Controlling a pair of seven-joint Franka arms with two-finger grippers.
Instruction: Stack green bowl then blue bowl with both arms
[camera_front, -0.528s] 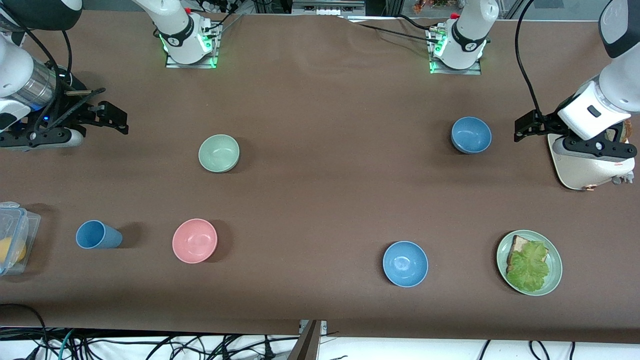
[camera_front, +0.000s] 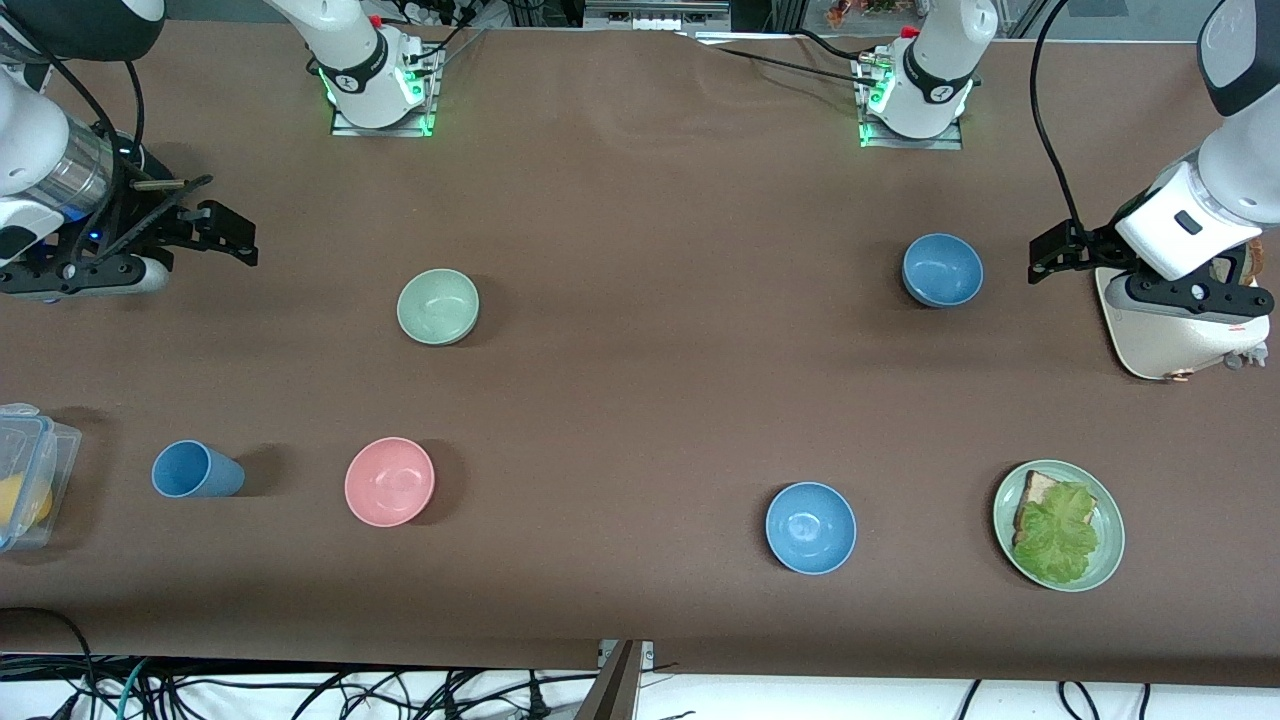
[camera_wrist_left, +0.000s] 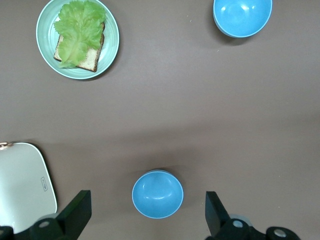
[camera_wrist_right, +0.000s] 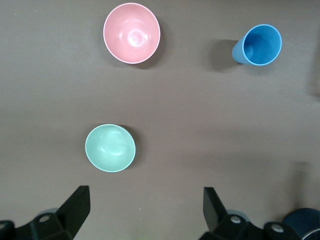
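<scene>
Small pale sage-green bowl (camera_front: 438, 307) sat upright on brown tabletop (camera_front: 650, 400); dull steel-blue bowl (camera_front: 942, 270) well apart from it. Left tool (camera_wrist_left: 145, 220) and right tool (camera_wrist_right: 142, 215) both spread, empty.

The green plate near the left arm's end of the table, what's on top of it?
On the green plate lies a slice of bread with a lettuce leaf on top. The leaf covers most of the bread, so anything beneath it cannot be seen.
</scene>
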